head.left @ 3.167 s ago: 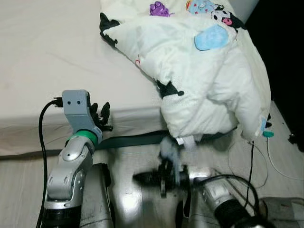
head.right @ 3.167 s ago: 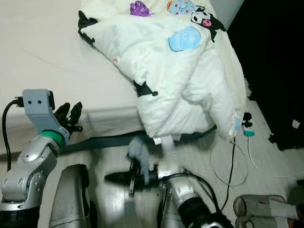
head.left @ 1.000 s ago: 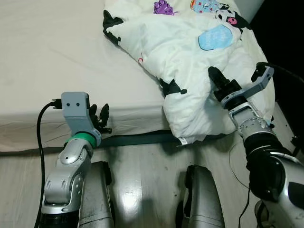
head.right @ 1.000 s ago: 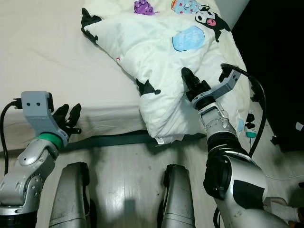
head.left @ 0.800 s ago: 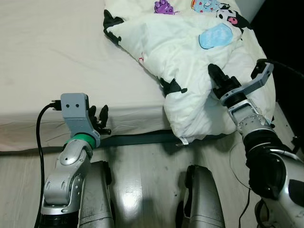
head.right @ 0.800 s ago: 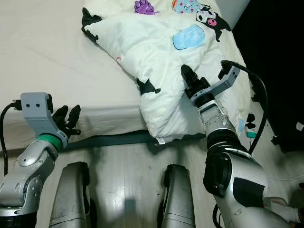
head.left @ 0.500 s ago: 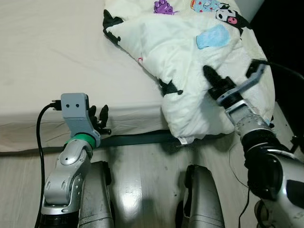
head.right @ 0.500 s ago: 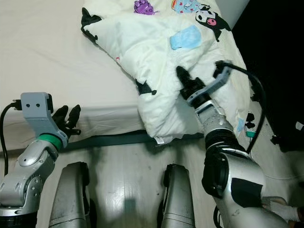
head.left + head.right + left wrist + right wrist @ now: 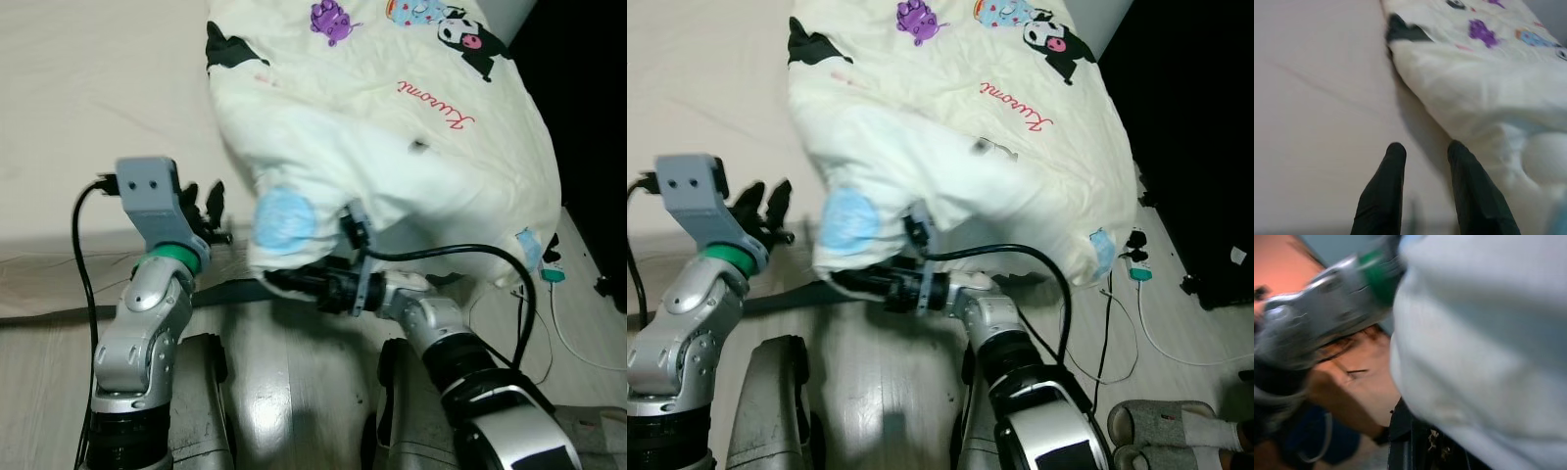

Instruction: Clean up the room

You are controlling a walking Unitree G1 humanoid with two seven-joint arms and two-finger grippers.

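Your right gripper sits low under the front corner of the white duvet, just off the bed edge, and the fabric with its blue patch drapes over the fingers, so you cannot tell whether they are clamped on cloth or merely tucked beneath it. The duvet lies heaped on the right half of the bed, with its near corner hanging over the edge toward the floor. If that hold is only a loose fold, the corner will likely slip free as soon as you pull, and the bulk could slide off the bed. The black cable looping from your right wrist lies against the hanging cloth, so it may catch in it as you swing the arm. Your left gripper hovers over the bare sheet beside the duvet's edge, its fingers apart and holding nothing; bring it in carelessly and you may pin the sheet along with the duvet. The white cords on the floor at the right are a snag risk too.
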